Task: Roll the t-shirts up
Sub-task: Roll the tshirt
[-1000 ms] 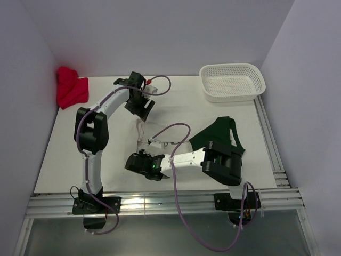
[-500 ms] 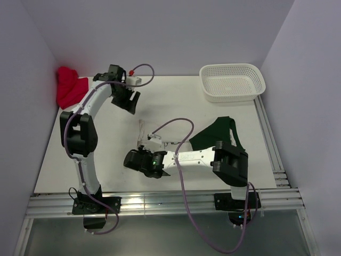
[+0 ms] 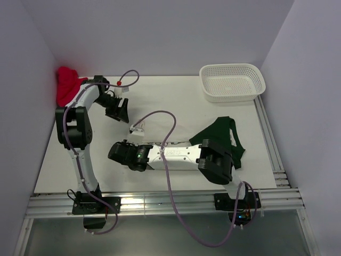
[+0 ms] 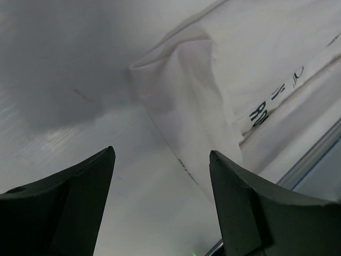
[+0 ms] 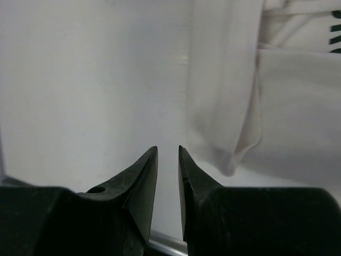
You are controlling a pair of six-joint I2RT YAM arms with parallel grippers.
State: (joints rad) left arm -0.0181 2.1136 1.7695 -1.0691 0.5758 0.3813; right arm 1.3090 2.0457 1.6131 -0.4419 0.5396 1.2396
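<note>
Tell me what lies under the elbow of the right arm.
The dark green t-shirt lies there; its far part shows beyond the elbow. The elbow covers its near part, so how far the cloth reaches underneath cannot be seen.

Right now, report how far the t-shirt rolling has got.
Done: nothing looks rolled yet. In hand: nothing is gripped. The left gripper hangs wide open over a folded corner of the off-white shirt, and the right gripper, jaws narrowly apart and empty, sits beside its edge. Left: roll the off-white shirt, then the dark green shirt, which lies loosely spread and unrolled.
</note>
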